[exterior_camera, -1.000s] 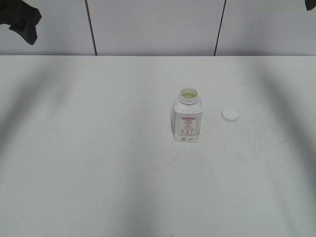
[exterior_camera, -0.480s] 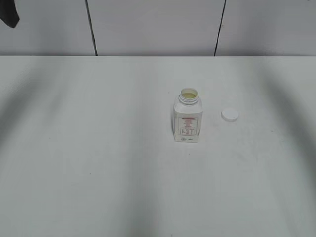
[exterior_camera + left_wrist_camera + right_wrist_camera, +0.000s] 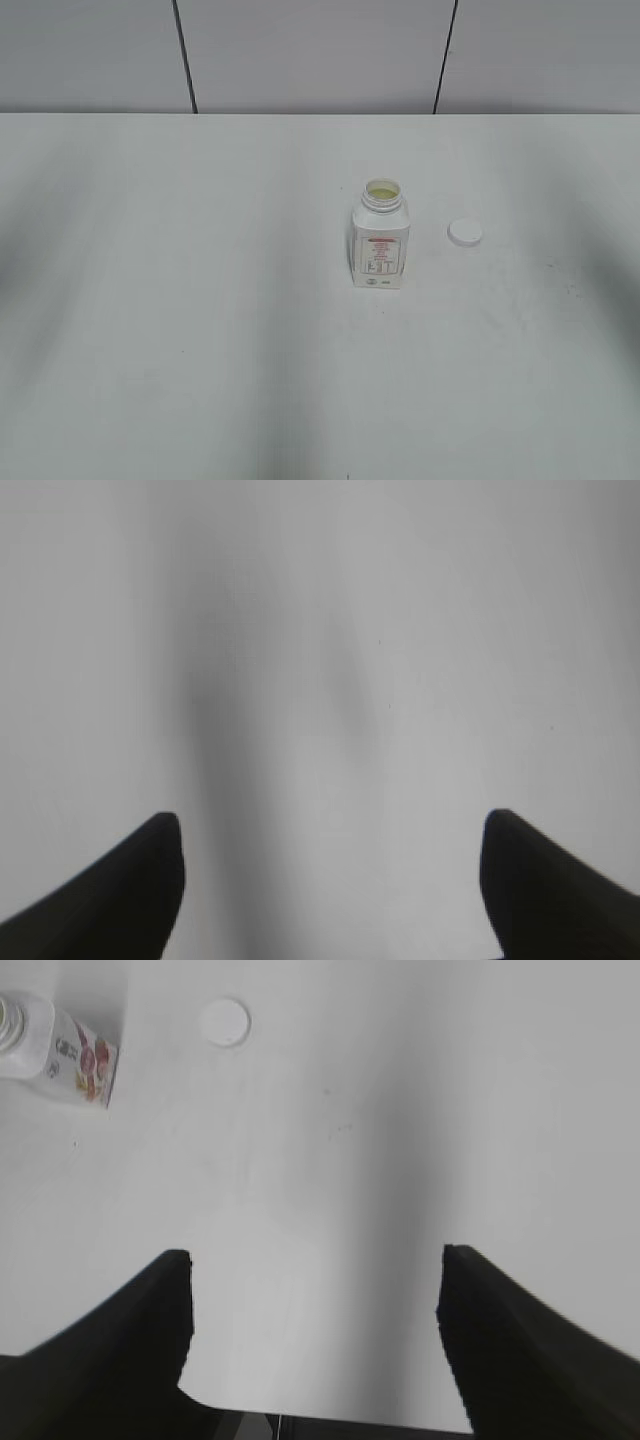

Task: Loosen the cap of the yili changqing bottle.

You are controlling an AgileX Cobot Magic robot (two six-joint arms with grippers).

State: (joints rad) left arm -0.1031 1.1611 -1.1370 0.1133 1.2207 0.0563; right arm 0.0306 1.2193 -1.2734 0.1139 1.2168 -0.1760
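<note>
The yili changqing bottle [image 3: 380, 240] stands upright on the white table, a little right of centre, with its neck open and yellowish contents showing. The white cap [image 3: 465, 233] lies flat on the table just right of the bottle, apart from it. In the right wrist view the bottle [image 3: 55, 1050] is at the top left and the cap [image 3: 225, 1022] is beside it. My right gripper [image 3: 315, 1260] is open and empty, well short of both. My left gripper [image 3: 330, 825] is open and empty over bare table. Neither gripper shows in the exterior view.
The white table [image 3: 200, 300] runs back to a grey panelled wall [image 3: 300, 50]. Soft arm shadows fall across the table at left and right. The table's near edge shows at the bottom of the right wrist view [image 3: 330, 1422].
The dark left arm, at the exterior view's top left a second ago, has withdrawn out of frame. The bottle and cap have not moved.
</note>
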